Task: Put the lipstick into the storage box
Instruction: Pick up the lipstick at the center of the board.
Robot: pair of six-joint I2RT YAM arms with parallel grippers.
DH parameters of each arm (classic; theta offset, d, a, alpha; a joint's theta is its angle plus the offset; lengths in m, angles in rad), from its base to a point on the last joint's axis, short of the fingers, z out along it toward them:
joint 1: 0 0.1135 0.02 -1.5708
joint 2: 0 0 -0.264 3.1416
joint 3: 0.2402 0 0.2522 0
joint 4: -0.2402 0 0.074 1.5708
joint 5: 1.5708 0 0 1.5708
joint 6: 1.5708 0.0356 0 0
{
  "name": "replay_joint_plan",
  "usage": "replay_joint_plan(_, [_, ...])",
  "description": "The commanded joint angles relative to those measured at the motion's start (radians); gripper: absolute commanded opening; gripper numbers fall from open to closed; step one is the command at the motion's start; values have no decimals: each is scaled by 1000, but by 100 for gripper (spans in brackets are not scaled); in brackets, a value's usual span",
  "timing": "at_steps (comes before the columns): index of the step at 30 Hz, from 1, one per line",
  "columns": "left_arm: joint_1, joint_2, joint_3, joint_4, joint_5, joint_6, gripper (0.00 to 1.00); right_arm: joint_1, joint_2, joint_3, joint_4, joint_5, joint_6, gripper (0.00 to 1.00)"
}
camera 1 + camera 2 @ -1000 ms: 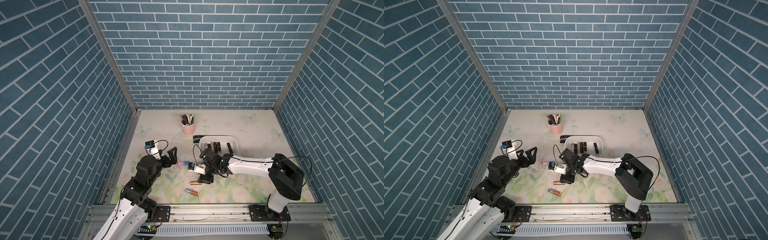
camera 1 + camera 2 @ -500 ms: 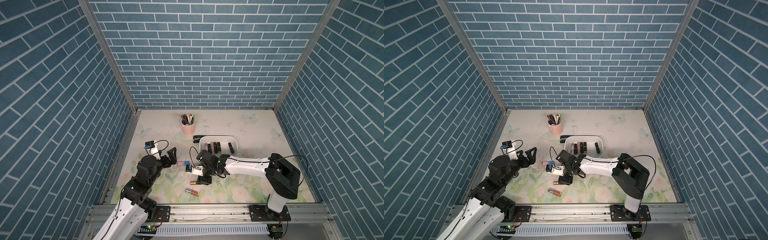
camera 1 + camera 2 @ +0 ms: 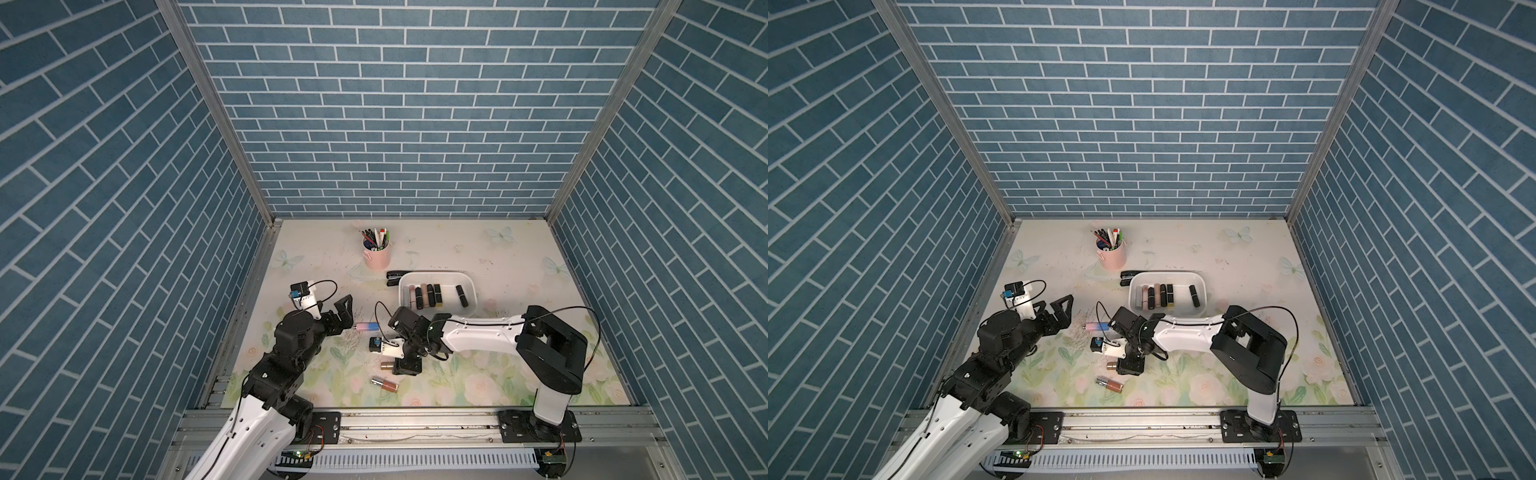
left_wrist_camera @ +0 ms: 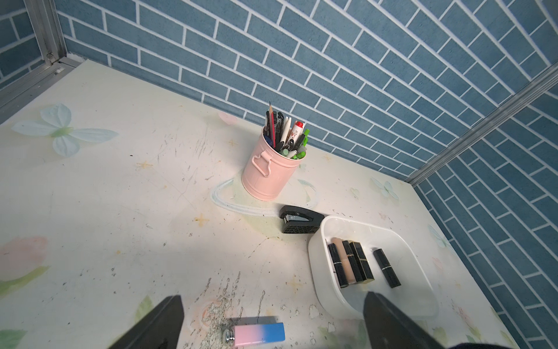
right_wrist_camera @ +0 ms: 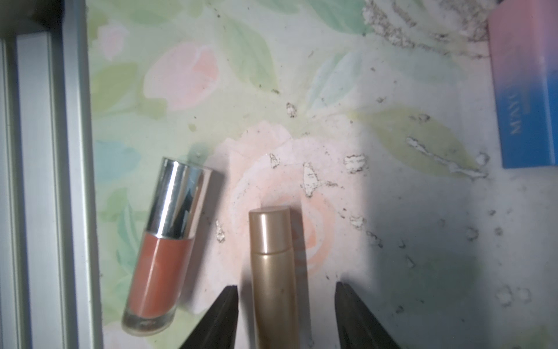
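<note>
Left tool (image 3: 348, 316): jaws spread to their widest, holding nothing, just short of a pink-and-blue lipstick (image 3: 367, 327) lying on the desk (image 3: 519, 270). Right tool (image 5: 286, 287): jaws partly open, astride a gold lipstick (image 5: 271, 250) without gripping it, with a coral gloss bottle (image 5: 163, 247) just beside. Storage box (image 3: 436, 274), further back: several lipsticks in a row, one apart.

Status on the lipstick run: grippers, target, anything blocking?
Right gripper open, straddling gold lipstick, no grip yet. Left gripper open near pink-blue lipstick. Storage box partly filled. Lip gloss beside, clear.
</note>
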Motion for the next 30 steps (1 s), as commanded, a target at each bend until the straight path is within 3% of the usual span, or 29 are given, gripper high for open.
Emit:
replay_joint_plan(1, [-2,-3,-6,-8,-17,3,100,7,23,29,6,39,-19,55])
replay_joint_plan(11, [-3,1,-6,-9,-25,3,100,13,35,17,67,125,-9,44])
replay_joint_plan(18, [-2,4,-4,-14,-28,-1,100,13,32,16,79,126,-4,30])
replay_joint_plan(22, [-3,9,-2,-16,-31,-5,100,11,9,12,93,124,13,16])
replay_joint_plan(30, [-3,17,12,-17,-21,0,100,-4,-96,-11,176,89,77,13])
